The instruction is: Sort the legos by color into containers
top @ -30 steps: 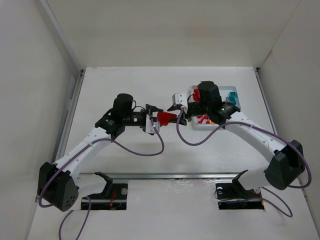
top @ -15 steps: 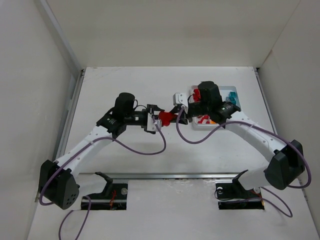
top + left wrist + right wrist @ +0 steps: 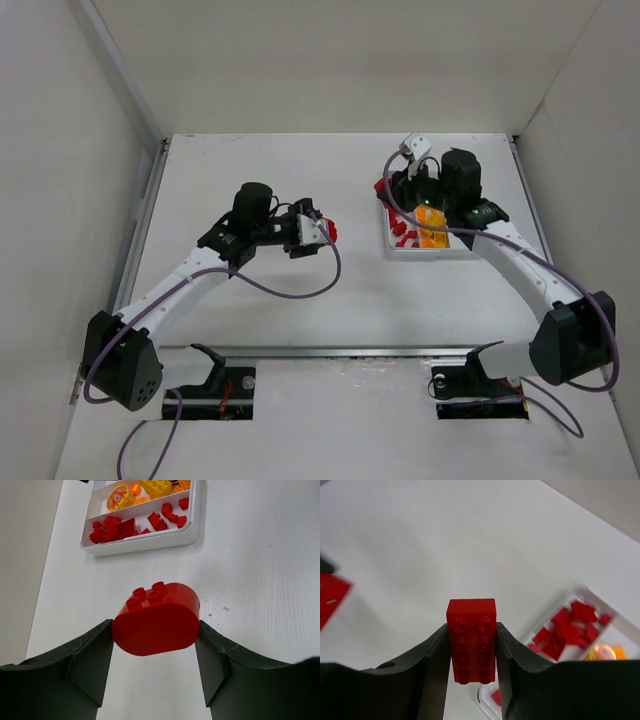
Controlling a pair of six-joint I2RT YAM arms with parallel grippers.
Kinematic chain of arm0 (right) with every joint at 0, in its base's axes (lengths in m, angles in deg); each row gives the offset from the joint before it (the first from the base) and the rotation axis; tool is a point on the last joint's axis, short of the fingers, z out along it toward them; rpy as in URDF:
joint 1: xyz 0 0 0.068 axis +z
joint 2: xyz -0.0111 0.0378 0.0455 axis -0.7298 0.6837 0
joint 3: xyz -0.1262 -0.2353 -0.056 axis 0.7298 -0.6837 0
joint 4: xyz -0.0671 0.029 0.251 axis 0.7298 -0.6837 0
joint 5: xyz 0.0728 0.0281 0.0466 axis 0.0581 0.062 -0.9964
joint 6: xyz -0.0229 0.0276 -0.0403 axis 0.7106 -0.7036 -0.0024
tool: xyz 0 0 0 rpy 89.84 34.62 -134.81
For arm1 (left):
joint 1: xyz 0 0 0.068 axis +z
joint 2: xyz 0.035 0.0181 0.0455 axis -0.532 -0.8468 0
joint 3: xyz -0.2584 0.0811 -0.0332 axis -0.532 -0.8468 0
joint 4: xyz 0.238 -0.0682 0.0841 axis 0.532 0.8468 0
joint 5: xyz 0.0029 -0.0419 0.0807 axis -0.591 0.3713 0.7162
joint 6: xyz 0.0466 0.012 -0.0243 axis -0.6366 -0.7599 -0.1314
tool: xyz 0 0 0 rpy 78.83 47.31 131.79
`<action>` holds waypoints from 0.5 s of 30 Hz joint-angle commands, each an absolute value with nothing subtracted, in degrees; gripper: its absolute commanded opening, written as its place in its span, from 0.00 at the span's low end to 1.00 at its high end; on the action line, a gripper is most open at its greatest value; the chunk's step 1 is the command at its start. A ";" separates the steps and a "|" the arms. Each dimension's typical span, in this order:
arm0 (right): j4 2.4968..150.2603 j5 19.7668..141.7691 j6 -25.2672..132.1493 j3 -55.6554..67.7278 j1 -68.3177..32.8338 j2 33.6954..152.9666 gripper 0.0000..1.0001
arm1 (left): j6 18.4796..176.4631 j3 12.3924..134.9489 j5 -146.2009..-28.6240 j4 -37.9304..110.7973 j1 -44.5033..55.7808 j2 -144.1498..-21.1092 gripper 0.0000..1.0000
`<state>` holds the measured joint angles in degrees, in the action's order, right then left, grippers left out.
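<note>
Tray (image 3: 145, 542), one, white, left hand (image 3: 155, 631) grasping one rounded red brick (image 3: 157, 611), right hand (image 3: 471, 629) grasping one eight-stud red brick (image 3: 471, 647)

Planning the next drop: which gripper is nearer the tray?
Right. The right gripper hangs at the tray's far left corner; the left gripper is well off to its left.

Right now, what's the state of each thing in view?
Left fingers, shut on rounded red plastic brick.
Right fingers, shut on rectangular red eight-stud plastic brick.
White plastic divided tray, flat on white table.
Small red bricks, loose in the tray's outer compartment.
Yellow and orange pieces, in the compartment beside it.
Third compartment, hidden.
</note>
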<state>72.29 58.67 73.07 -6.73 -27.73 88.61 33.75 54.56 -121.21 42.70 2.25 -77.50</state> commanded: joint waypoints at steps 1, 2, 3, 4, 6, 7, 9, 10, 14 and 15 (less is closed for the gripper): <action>76.45 80.53 54.23 -8.07 -30.07 93.01 0.00 | 39.13 53.89 -118.27 37.40 2.26 -77.10 0.00; 76.45 82.15 51.49 -8.60 -31.65 94.24 0.00 | 40.44 53.88 -117.74 36.79 2.26 -77.10 0.00; 76.45 84.08 47.03 -8.60 -31.66 96.69 0.00 | 41.32 53.36 -117.21 35.65 2.26 -77.10 0.00; 76.45 86.10 45.68 -8.60 -31.66 97.93 0.00 | 42.20 53.36 -116.69 35.11 2.26 -77.10 0.00; 76.45 88.06 43.74 -7.82 -31.66 101.70 0.05 | 43.52 53.88 -115.98 35.11 2.26 -77.62 0.00; 76.45 88.06 43.21 -7.11 -31.66 102.85 0.06 | 43.53 53.88 -115.28 34.59 2.26 -77.62 0.00; 76.45 87.27 43.20 -6.24 -31.66 104.96 0.10 | 43.53 53.88 -114.67 33.36 2.26 -77.62 0.00; 76.45 87.27 43.20 -6.23 -31.66 106.71 0.12 | 43.53 53.88 -114.66 32.39 2.26 -77.62 0.00; 75.74 87.79 43.73 -6.23 -31.66 108.67 0.31 | 46.16 54.41 -114.13 30.99 2.26 -78.94 0.00; 75.22 88.32 43.73 -6.23 -31.66 108.67 0.51 | 46.69 54.41 -114.13 30.98 2.26 -78.94 0.00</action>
